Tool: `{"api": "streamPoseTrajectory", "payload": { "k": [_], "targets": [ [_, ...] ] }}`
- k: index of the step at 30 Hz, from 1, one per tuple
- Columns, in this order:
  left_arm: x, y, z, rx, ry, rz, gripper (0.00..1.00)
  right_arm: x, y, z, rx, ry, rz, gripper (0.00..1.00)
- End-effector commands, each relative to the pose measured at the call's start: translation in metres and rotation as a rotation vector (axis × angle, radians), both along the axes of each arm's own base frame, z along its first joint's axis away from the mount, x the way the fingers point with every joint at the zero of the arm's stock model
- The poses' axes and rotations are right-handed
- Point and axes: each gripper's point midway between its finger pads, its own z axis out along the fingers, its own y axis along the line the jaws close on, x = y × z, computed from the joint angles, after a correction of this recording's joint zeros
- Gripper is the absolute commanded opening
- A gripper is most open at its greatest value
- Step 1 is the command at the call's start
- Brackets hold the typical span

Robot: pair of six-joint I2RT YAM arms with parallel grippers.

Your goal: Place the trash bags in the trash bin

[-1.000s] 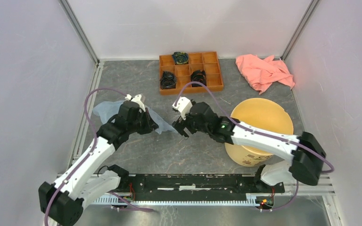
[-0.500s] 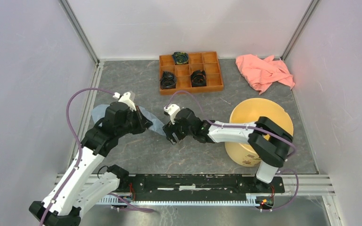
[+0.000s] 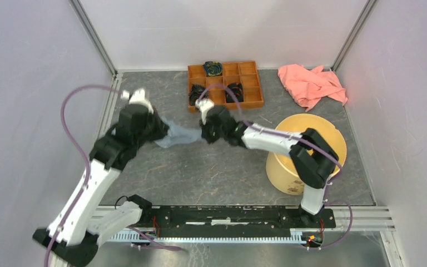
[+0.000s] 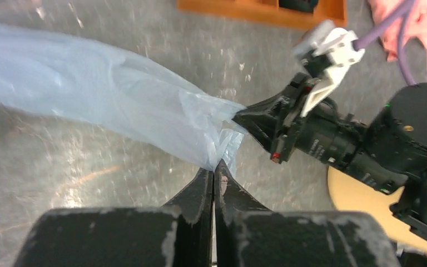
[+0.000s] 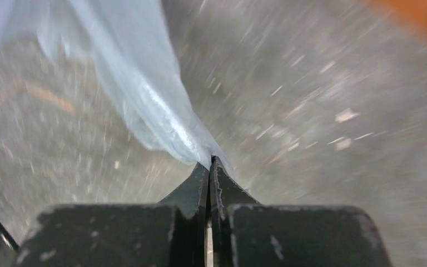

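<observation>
The trash bag, thin pale blue plastic, is bunched and stretched between my two grippers left of centre. My left gripper is shut on its edge; in the left wrist view the film runs up and left from the pinched jaws. My right gripper is shut on the bag's other end, and its wrist view shows plastic trailing from the closed tips. The trash bin, a pale yellow bucket, stands upright at right, partly behind the right arm, apart from the bag.
An orange-brown compartmented tray holding dark rolled items sits at the back, just behind the right wrist. A salmon-pink cloth lies at the back right. White walls with metal rails close in the left, right and back sides.
The right gripper went from open beside the bag to shut on it. Both grippers moved toward the back of the table, and the bag gathered into a narrower band between them.
</observation>
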Motion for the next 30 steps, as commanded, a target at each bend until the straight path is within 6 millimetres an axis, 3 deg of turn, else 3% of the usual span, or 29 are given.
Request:
{"api": "streamPoseTrajectory", "payload": {
  "k": [1, 3, 5, 7, 8, 9, 11, 12, 13, 15, 17, 18, 19, 21, 23, 25, 27, 29, 30],
  "targets": [
    [0.063, -0.010, 0.138, 0.034, -0.286, 0.006, 0.02, 0.071, -0.025, 0.196, 0.193, -0.284, -0.139, 0.00],
    [0.054, -0.042, 0.219, -0.081, -0.436, -0.174, 0.02, 0.061, -0.035, 0.283, 0.250, -0.421, -0.119, 0.00],
    [0.017, -0.066, 0.286, -0.226, -0.614, -0.374, 0.02, 0.027, -0.045, 0.355, 0.342, -0.554, -0.062, 0.00],
    [-0.025, -0.067, 0.317, -0.337, -0.758, -0.472, 0.02, -0.017, -0.059, 0.396, 0.435, -0.685, -0.009, 0.00],
    [-0.037, -0.062, 0.313, -0.355, -0.792, -0.470, 0.02, -0.036, -0.063, 0.393, 0.477, -0.708, 0.025, 0.00],
    [-0.043, -0.052, 0.301, -0.366, -0.803, -0.429, 0.02, -0.055, -0.071, 0.401, 0.563, -0.759, 0.059, 0.00],
    [-0.032, -0.029, 0.243, -0.360, -0.703, -0.250, 0.02, -0.069, -0.084, 0.375, 0.631, -0.783, 0.062, 0.01],
    [-0.022, -0.018, 0.198, -0.333, -0.600, -0.150, 0.02, -0.068, -0.083, 0.344, 0.607, -0.749, 0.063, 0.01],
    [-0.015, -0.008, 0.141, -0.273, -0.449, -0.065, 0.02, -0.063, -0.078, 0.304, 0.541, -0.687, 0.062, 0.01],
    [-0.013, 0.001, 0.038, -0.157, -0.143, 0.026, 0.02, -0.059, -0.066, 0.223, 0.386, -0.520, 0.085, 0.01],
    [-0.025, -0.005, -0.011, -0.123, 0.032, -0.001, 0.02, -0.069, -0.056, 0.159, 0.308, -0.360, 0.133, 0.01],
    [-0.030, -0.008, -0.027, -0.116, 0.077, -0.028, 0.02, -0.074, -0.054, 0.140, 0.297, -0.310, 0.144, 0.01],
    [-0.031, -0.009, -0.030, -0.118, 0.086, -0.032, 0.02, -0.076, -0.052, 0.132, 0.308, -0.283, 0.144, 0.01],
    [-0.024, -0.008, -0.011, -0.128, 0.025, -0.022, 0.02, -0.075, -0.049, 0.137, 0.319, -0.288, 0.143, 0.01],
    [-0.013, -0.009, 0.037, -0.146, -0.102, -0.034, 0.02, -0.060, -0.046, 0.167, 0.284, -0.345, 0.126, 0.01],
    [-0.006, -0.011, 0.103, -0.157, -0.244, -0.070, 0.02, -0.048, -0.043, 0.228, 0.284, -0.443, 0.118, 0.01],
    [-0.008, -0.008, 0.160, -0.159, -0.375, -0.094, 0.02, -0.048, -0.046, 0.276, 0.332, -0.521, 0.122, 0.01],
    [-0.013, -0.001, 0.184, -0.170, -0.440, -0.078, 0.02, -0.052, -0.051, 0.298, 0.383, -0.565, 0.119, 0.01],
    [-0.017, 0.003, 0.183, -0.176, -0.454, -0.063, 0.02, -0.055, -0.053, 0.295, 0.399, -0.564, 0.118, 0.01]
  ]
}}
